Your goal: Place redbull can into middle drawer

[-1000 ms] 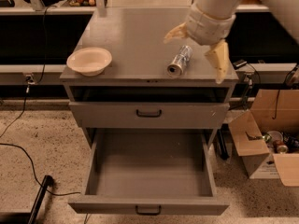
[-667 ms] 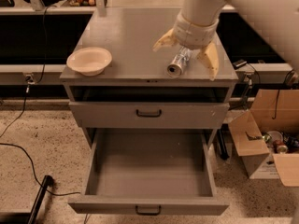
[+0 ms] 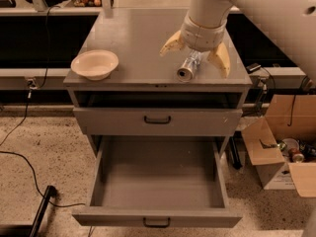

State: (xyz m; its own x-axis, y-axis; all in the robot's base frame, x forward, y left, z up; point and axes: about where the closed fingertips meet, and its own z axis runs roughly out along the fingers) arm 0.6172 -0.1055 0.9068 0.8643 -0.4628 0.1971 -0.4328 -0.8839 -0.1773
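The redbull can [image 3: 188,68] lies on its side on the grey cabinet top [image 3: 143,38], near the front right edge, its shiny round end facing me. My gripper [image 3: 195,58] hangs right over it, open, with one cream finger [image 3: 170,43] to the can's left and the other to its right. The arm hides the can's far end. The middle drawer [image 3: 158,181] is pulled wide open below, and its deep tray is bare. The drawer front above it [image 3: 158,120] is closed.
A cream bowl [image 3: 95,64] stands at the cabinet top's front left. Cardboard boxes [image 3: 281,157] with clutter sit on the floor to the right. A black cable and a dark bar [image 3: 39,206] lie on the floor to the left.
My gripper has moved left and come down over the can, so its fingers now stand on either side of it. The can and the drawer have not moved.
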